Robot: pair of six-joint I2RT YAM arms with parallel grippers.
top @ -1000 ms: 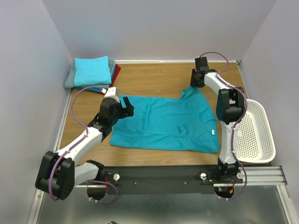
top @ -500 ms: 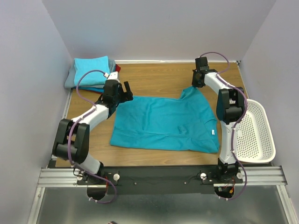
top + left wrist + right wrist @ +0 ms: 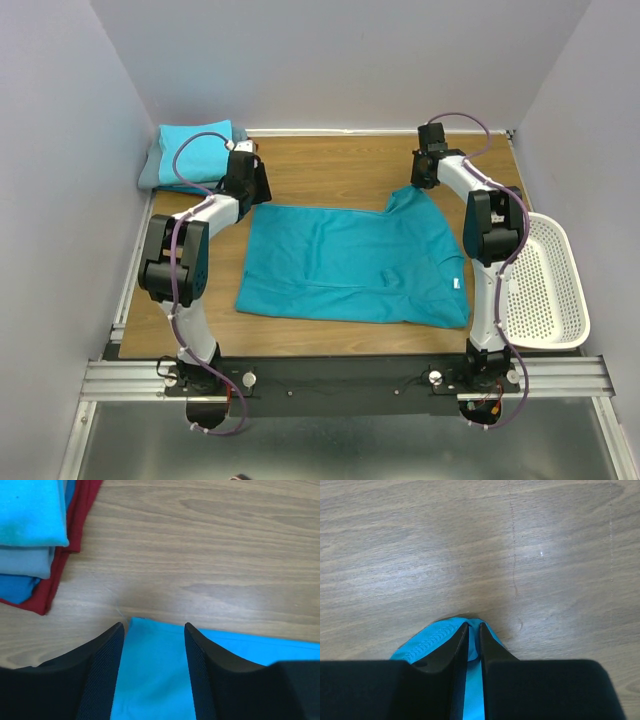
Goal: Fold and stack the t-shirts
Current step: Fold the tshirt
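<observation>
A teal-blue t-shirt (image 3: pixel 350 265) lies spread flat on the wooden table (image 3: pixel 330 165). My left gripper (image 3: pixel 258 190) is open over the shirt's far left corner (image 3: pixel 150 645), one finger on each side of the cloth. My right gripper (image 3: pixel 422 180) is shut on the shirt's far right corner, with a fold of hemmed teal cloth (image 3: pixel 432 637) pinched between its fingers. A stack of folded tees (image 3: pixel 195 155), light turquoise on top of grey, blue and dark red, sits at the far left (image 3: pixel 30 525).
A white perforated basket (image 3: pixel 545 285) hangs off the table's right edge. Lilac walls close in the left, back and right sides. The metal rail (image 3: pixel 350 378) with the arm bases runs along the near edge.
My left arm has swung from the shirt's left edge up to its far left corner, beside the folded stack. The right gripper and the shirt have stayed put.
</observation>
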